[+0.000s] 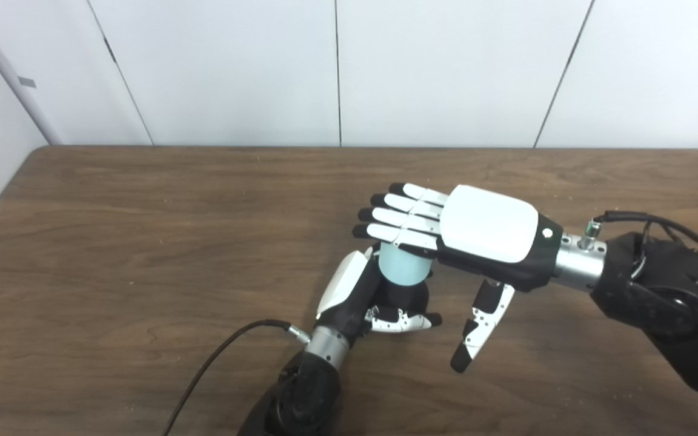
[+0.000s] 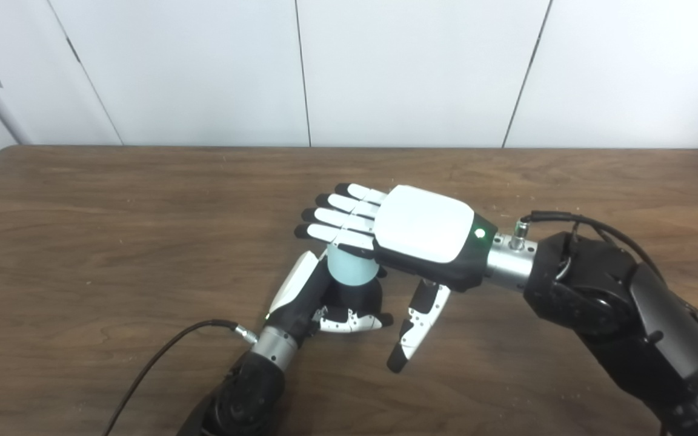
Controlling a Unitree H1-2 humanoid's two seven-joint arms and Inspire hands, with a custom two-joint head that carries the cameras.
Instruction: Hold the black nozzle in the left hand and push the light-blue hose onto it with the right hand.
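Observation:
My left hand (image 1: 364, 297) is shut around the black nozzle (image 1: 406, 295), holding it upright just above the brown table (image 1: 143, 242). The light-blue hose (image 1: 403, 265) stands as a short cylinder on top of the nozzle. My right hand (image 1: 446, 227) lies flat over the hose's top, palm down, fingers straight and close together, thumb (image 1: 482, 327) hanging down to the right, gripping nothing. The hose's top end is hidden under the right hand's fingers. The same shows in the right eye view, with the hose (image 2: 352, 266) under the right hand (image 2: 394, 227).
A black cable (image 1: 216, 357) runs from the left wrist across the table toward the bottom edge. White wall panels (image 1: 337, 72) stand behind the table's far edge.

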